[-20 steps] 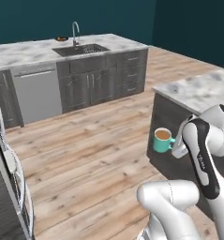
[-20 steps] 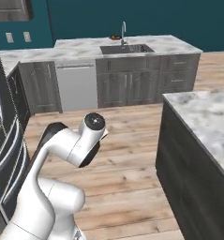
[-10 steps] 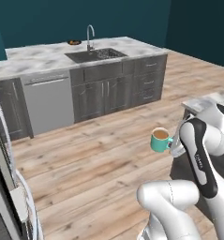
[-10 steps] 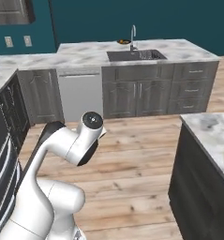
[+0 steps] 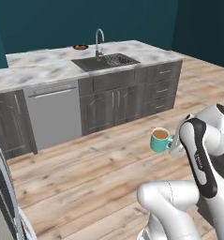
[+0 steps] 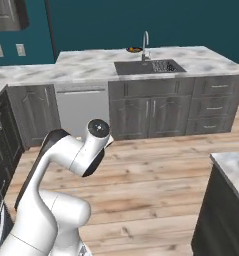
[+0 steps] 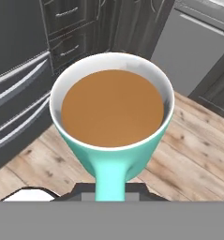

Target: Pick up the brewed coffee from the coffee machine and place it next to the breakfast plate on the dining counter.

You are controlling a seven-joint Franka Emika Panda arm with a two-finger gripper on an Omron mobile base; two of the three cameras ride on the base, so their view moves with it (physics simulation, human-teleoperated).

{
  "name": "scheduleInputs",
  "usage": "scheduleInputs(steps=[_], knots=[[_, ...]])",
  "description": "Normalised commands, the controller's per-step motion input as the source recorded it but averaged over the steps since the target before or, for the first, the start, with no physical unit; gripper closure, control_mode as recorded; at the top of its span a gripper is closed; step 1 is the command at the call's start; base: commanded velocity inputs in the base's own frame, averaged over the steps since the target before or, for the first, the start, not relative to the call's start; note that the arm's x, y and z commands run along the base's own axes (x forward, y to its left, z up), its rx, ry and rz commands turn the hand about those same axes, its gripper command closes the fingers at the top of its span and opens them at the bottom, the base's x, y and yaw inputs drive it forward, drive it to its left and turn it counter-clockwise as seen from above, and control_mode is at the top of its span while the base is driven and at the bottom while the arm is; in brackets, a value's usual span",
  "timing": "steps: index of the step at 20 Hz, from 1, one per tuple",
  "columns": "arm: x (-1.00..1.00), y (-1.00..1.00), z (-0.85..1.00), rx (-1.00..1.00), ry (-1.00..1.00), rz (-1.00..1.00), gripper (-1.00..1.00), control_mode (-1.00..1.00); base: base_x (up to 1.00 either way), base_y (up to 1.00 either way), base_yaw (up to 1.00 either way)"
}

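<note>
Out over the wooden floor (image 5: 76, 173), between me and the long marbled counter (image 5: 43, 70), I carry the teal mug (image 5: 159, 140) in the air at the end of the arm. My pincer (image 7: 108, 187) is pressed together on the mug's handle, which runs down toward the fingertips in the hand view. The mug sits level and holds brown coffee (image 7: 111, 107) well up its white inside, short of the rim; I see no spill.

By my reading, the pick-up from the coffee machine is done and I am in the transit part of the job. The dining counter with its dark inset sink (image 6: 150, 66) and curved faucet (image 6: 145, 44) lies ahead, well apart from the mug. A small dark plate (image 5: 80, 47) with something orange-brown on it rests at the far edge, just beside the faucet; I take that for the breakfast plate, though it is too small to make out clearly. What is left: close the gap to that counter, then set the mug down next to the plate and let go.
</note>
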Motion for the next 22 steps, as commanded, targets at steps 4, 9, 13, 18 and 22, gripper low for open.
scheduleInputs(steps=[4,9,13,18,22], knots=[[0.0,0.0,0.0,0.0,0.0,0.0,1.0,1.0,1.0,0.0,-0.02],[0.0,0.0,0.0,0.0,0.0,0.0,1.0,1.0,1.0,0.0,-0.16],[0.0,0.0,0.0,0.0,0.0,0.0,1.0,1.0,0.95,0.0,-0.39],[0.0,0.0,0.0,0.0,0.0,0.0,1.0,1.0,0.66,-0.01,-0.62],[0.0,0.0,0.0,0.0,0.0,0.0,1.0,1.0,0.73,0.0,-0.6]])
